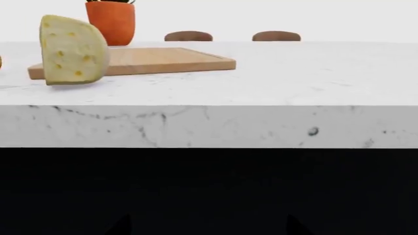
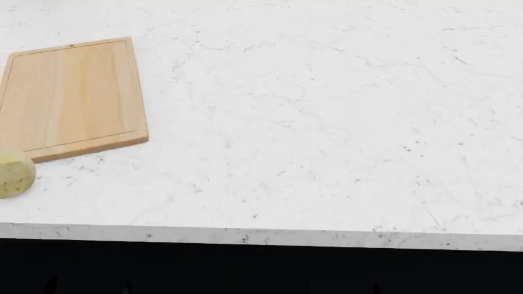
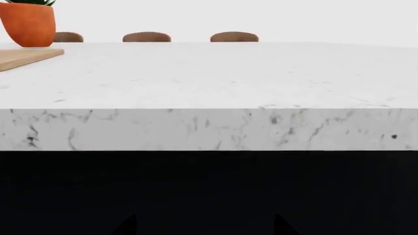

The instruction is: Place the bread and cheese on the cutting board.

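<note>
The cheese [image 1: 72, 49], a pale yellow chunk with holes, stands on the marble counter just in front of the near end of the cutting board [image 1: 156, 59]. From the head view the cheese [image 2: 12, 173] sits at the far left, close to the board's [image 2: 73, 92] near short edge. The bread is out of view. Both grippers hang below the counter's front edge, against the dark cabinet. My left gripper [image 1: 207, 227] shows only two dark fingertips [image 1: 121, 227] spread wide, nothing between them. My right gripper [image 3: 201, 226] looks the same, open and empty.
An orange plant pot [image 1: 111, 22] stands behind the board, also seen as the pot [image 3: 29, 24] in the right wrist view. Brown chair backs [image 1: 188, 36] line the counter's far side. The thick marble counter edge [image 2: 261, 236] lies above both grippers.
</note>
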{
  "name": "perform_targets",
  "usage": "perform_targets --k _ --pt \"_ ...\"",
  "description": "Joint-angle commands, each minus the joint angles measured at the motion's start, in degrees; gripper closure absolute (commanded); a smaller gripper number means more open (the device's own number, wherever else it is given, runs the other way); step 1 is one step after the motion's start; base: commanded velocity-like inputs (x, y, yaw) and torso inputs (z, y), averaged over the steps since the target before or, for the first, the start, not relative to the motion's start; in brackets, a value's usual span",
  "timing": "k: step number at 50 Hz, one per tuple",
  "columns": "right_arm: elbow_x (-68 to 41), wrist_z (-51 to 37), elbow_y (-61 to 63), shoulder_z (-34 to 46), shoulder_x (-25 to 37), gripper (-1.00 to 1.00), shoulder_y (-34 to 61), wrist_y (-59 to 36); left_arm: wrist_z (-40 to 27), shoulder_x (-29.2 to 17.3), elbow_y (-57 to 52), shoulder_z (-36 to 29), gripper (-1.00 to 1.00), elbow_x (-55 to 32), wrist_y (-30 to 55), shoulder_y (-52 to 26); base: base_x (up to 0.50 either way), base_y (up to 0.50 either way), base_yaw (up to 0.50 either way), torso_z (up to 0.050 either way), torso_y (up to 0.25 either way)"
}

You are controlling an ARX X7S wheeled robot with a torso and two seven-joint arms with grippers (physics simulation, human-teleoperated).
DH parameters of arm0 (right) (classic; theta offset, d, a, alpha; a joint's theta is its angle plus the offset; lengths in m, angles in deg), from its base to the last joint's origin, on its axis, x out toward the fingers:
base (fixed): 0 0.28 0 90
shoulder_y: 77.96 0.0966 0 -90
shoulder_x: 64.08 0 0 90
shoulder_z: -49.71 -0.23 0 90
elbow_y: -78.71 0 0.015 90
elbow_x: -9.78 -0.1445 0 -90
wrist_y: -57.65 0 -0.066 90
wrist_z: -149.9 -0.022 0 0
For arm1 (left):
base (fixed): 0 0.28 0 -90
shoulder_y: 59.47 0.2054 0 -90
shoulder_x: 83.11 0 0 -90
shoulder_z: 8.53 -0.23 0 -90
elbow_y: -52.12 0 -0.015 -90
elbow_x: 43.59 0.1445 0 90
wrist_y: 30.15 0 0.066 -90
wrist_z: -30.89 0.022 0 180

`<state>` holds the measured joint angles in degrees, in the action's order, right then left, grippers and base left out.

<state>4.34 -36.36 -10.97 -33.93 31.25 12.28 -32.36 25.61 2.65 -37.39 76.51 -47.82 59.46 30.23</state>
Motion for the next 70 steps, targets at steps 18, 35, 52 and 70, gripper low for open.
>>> perform_targets --k 18,35,52,70 --pt "-1.6 -2.1 0.2 2.3 1.9 -1.00 0.2 -0.2 -1.6 -2.1 -0.9 -2.1 -1.00 -2.4 -5.4 0.9 0.00 0.00 0.00 0.022 0.000" --pt "-2.2 -3.0 0.1 3.0 2.5 -1.00 0.5 -0.5 -2.4 -2.9 -0.5 -3.2 -1.00 -3.2 -5.3 0.7 0.00 0.00 0.00 0.050 0.000" --pt "-2.8 -3.9 0.6 3.6 3.2 -1.00 0.3 -0.7 -3.1 -3.7 -0.3 -4.1 -1.00 -3.7 -5.4 0.6 0.00 0.00 0.00 0.050 0.000" --pt "-6.3 -10.6 40.5 -2.8 9.9 -1.00 3.6 -36.3 -10.3 -13.4 -42.6 -0.3 -1.00 -14.7 37.6 -1.5 0.00 0.00 0.00 0.006 0.000"
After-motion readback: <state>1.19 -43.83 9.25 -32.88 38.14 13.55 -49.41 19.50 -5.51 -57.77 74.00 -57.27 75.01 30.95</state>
